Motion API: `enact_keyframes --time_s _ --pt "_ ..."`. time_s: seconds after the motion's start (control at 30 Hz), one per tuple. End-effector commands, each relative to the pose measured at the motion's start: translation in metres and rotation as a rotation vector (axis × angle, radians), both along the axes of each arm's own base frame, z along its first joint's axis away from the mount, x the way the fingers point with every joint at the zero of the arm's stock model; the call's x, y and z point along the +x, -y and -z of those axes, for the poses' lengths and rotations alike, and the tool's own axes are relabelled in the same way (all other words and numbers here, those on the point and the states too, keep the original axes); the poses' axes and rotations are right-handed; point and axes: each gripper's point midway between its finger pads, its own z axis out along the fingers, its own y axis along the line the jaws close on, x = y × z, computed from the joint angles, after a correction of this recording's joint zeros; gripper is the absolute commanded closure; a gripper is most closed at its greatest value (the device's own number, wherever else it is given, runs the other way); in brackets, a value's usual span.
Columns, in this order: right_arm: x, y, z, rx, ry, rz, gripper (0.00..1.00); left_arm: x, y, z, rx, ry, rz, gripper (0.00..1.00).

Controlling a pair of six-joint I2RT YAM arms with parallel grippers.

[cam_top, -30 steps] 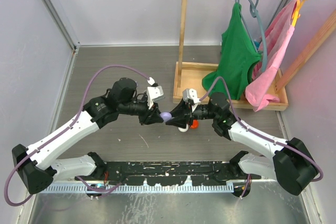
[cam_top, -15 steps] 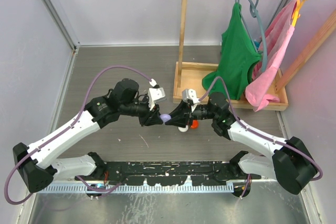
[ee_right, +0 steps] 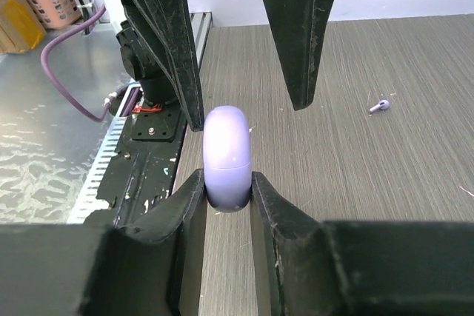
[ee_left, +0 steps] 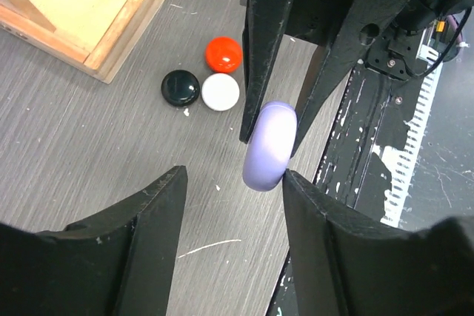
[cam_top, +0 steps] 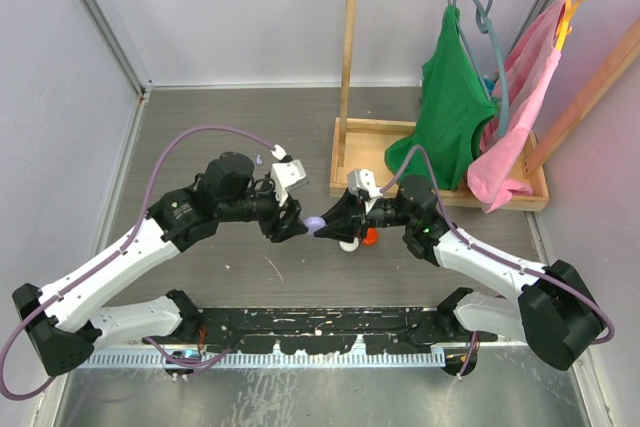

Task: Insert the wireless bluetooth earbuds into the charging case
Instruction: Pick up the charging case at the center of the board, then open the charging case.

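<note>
Right gripper [ee_right: 227, 183]: clenched. I have its two fingers pressed against the flat faces of the lilac charging case [ee_right: 227, 155], which stands on edge between them, and a thin seam line crosses the face turned to the right wrist camera.

Left gripper [ee_left: 233, 179]: released. Its fingers stand spread to either side of the same case without clamping it. One finger [ee_left: 315, 212] sits right at the case's rim, and I cannot tell whether it touches. The two grippers meet nose to nose over the middle of the grey table [cam_top: 220, 127].

Lilac earbud [ee_right: 379, 106]: it lies loose on the table, well apart from the case and outside both grippers.

Further out, in the left wrist view, three round cases lie flat on the table in a tight cluster: a red one [ee_left: 223, 54], a black one [ee_left: 180, 87] and a white one [ee_left: 221, 91]. The black and white ones sit just beside each other. The corner of a wooden tray [ee_left: 96, 12] is near them.

That tray is the base of a clothes rack [cam_top: 350, 67] at the far right of the table, which carries a green garment [cam_top: 450, 117] and a pink garment [cam_top: 520, 117] on hangers.
</note>
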Motion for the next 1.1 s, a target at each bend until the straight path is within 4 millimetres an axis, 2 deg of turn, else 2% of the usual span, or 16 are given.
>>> enact_keyframes --time_s 0.0,0.13,0.5,0.7,0.8,0.9,1.07 --pt "-0.009 0.0 -0.018 0.056 0.075 -0.038 0.91 0.019 0.0 -0.023 -0.046 0.066 -0.084 0.44" --pt "-0.01 0.0 -0.02 0.06 0.08 -0.039 0.92 0.024 0.0 -0.021 -0.043 0.062 -0.111 0.42" --pt "-0.02 -0.001 -0.021 0.069 0.088 -0.076 0.92 0.06 -0.016 -0.026 -0.127 0.023 -0.308 0.39" --pt "-0.019 -0.001 -0.022 0.076 0.083 -0.07 0.92 0.06 -0.012 -0.024 -0.154 -0.015 -0.301 0.38" --pt "-0.007 -0.003 -0.018 0.068 0.069 -0.002 0.93 0.068 -0.018 -0.021 -0.147 -0.017 -0.359 0.38" --pt "0.012 -0.002 -0.008 0.036 0.054 0.111 0.94 0.088 -0.037 -0.013 -0.124 -0.019 -0.508 0.34" --pt "0.037 0.004 0.006 0.02 0.049 0.27 0.94 0.122 -0.075 0.023 -0.029 -0.102 -0.778 0.33"
